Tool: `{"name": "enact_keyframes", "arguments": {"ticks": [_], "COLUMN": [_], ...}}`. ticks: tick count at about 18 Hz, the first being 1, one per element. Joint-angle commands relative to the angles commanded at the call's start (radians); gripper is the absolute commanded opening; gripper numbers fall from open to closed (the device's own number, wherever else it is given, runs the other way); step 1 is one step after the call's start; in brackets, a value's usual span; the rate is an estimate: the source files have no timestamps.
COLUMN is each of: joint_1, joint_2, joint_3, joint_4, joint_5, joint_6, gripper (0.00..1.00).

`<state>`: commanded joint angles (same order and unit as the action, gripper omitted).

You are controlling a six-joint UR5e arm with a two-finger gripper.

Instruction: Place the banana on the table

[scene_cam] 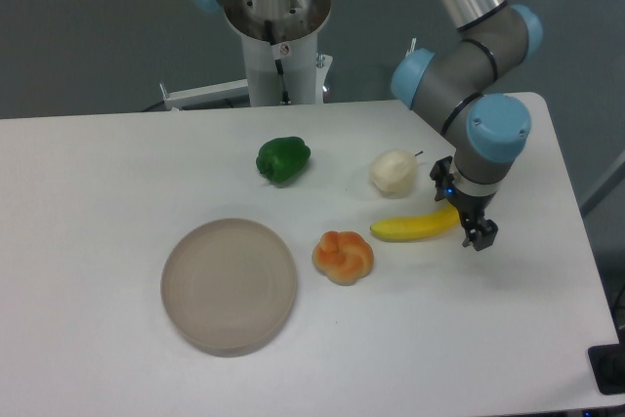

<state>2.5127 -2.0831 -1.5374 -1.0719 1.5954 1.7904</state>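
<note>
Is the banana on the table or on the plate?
On the table: the banana lies right of the plate.

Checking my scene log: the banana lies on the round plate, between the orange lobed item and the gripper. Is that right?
Not quite. The banana lies on the white table, not on the plate, which holds nothing. The camera view shows it between the orange lobed item and the gripper.
</note>
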Motion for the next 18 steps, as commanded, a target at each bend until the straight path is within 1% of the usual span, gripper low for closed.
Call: {"name": "enact_keyframes", "arguments": {"ticks": [3,4,8,10,18], "joint_1": [-0.009,-0.012,-0.025,-0.034,-0.048], "joint_2": [-0.032,-0.038,-0.083,-0.107,-0.126], "joint_3": [0.091,0.114,0.196,0.229,0.227], "joint_4": [-0.081,-0.095,-0.102,-0.100,-0.091], "joint_5": [-0.011,-0.014,-0.061,-0.064,-0.049], "joint_6": [-0.054,-0.060,-0.152,-0.164,-0.180], "gripper": [1.00,1.00,1.00,1.00,1.00]}}
